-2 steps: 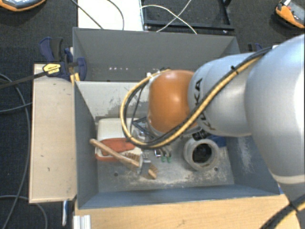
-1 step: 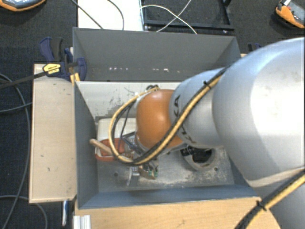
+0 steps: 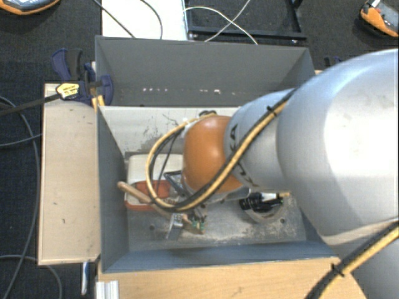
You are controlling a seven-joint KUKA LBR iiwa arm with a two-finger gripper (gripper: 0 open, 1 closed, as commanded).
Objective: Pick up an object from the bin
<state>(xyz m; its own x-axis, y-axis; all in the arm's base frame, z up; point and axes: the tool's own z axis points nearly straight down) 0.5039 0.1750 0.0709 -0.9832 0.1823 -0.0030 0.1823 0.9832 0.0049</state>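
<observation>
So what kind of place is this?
Probably a robot lab: a big grey robot arm reaches into a grey metal bin, and loose cables trail over the dark carpet.

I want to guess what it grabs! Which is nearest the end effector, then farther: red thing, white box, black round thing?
1. Red thing, just left of the end effector.
2. White box, back left.
3. Black round thing, on its right.

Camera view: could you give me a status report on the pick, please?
Gripper down at bin floor, front-left. Red thing and white box beside it. Brown stick seen held.
</observation>
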